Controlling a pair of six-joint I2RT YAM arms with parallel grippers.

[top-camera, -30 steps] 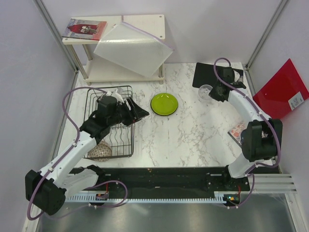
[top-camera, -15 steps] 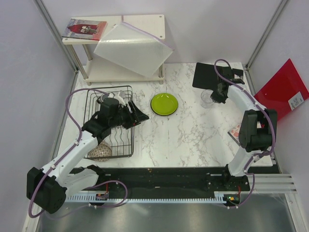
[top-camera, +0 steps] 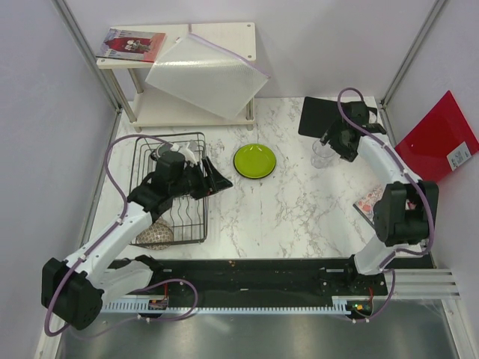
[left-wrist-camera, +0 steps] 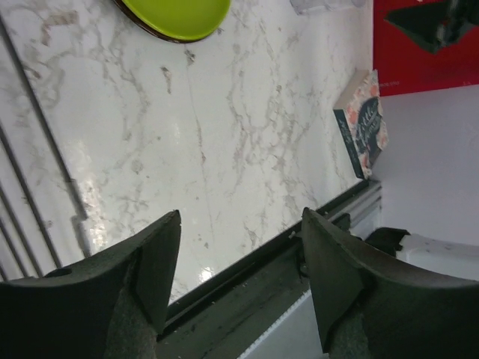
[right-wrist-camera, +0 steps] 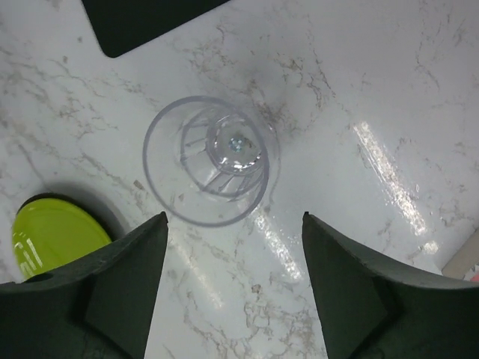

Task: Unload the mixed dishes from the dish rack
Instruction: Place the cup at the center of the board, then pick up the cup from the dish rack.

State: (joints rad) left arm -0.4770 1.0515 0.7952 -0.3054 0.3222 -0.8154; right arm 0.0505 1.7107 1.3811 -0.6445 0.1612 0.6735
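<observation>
Right gripper (right-wrist-camera: 233, 224): fingers spread wide and holding nothing; it hangs directly over the clear glass (right-wrist-camera: 213, 161), upper right of the top view
Clear glass: upright on the table (top-camera: 299, 209), mouth up, just beside the black mat (top-camera: 322, 116); neither finger touches it, so we judge it set down and free
Lime-green plate (top-camera: 254, 161): flat on the table at upper centre, apart from the dish rack (top-camera: 187, 221); we take it as already unloaded
Left gripper (left-wrist-camera: 239, 247): fingers wide apart with nothing between them; it is poised at the right edge of the dish rack, left of frame, and the wrist view shows mostly bare table beneath it
Brown speckled bowl (top-camera: 155, 235): in the lower-left corner of the rack, not yet unloaded
Upper rack: covered by the left arm; we cannot tell what lies there
Step in hand: we judge the right arm done with the glass and the left, being open and nearest the rack, placed to take the next dish
Risk: a low sideways exit by the right gripper could tip the glass
</observation>
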